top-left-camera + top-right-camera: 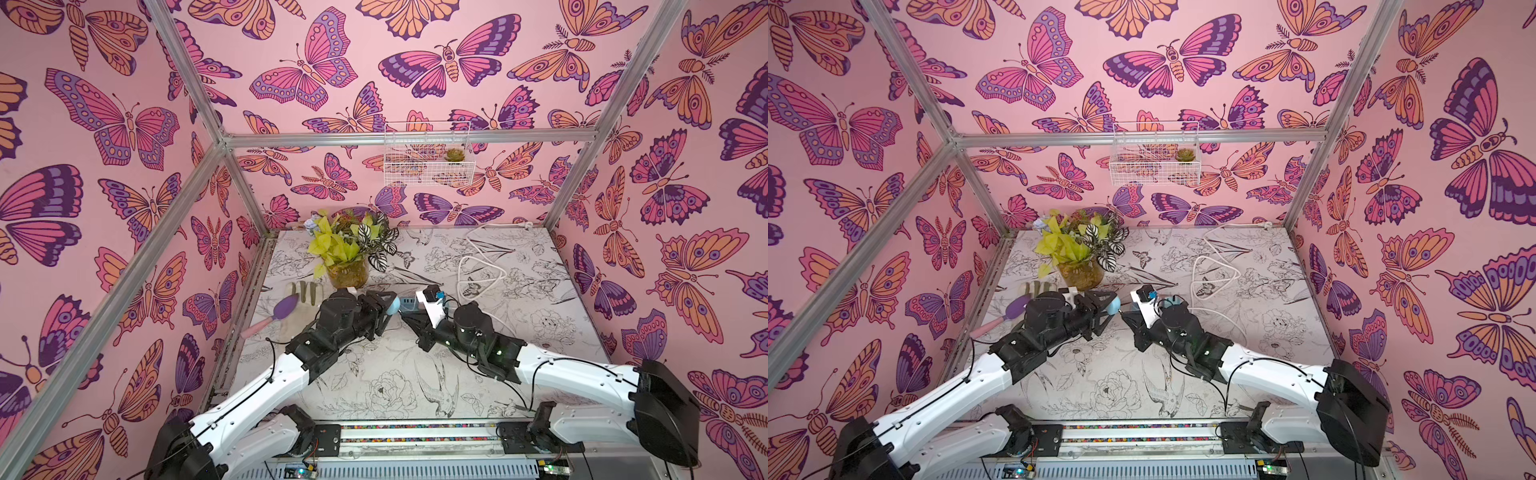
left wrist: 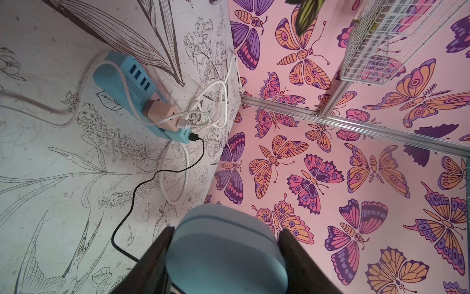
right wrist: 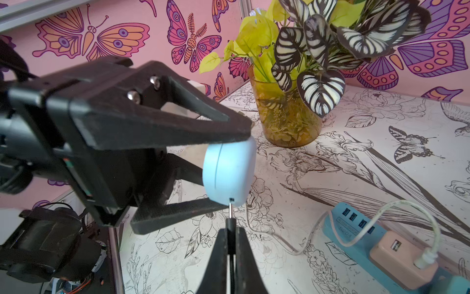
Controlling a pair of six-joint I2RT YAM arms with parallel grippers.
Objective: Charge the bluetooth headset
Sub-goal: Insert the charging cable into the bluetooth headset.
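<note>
Left fingers (image 3: 165,132), part-open, clamp the pale-blue rounded plastic headset case (image 3: 229,170) mid-frame so its port faces the thin black cable plug (image 3: 231,225) pinched tight by the right fingers (image 3: 244,259).

Power strip (image 1: 409,306) right of plant (image 1: 347,249)

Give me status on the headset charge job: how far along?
Done: black cable is plugged into the blue power strip; left gripper holds the headset case off the table. In hand: right gripper pinches the plug, tip at the case port. Remaining: push it home; bare metal shows, so it looks unseated.
</note>
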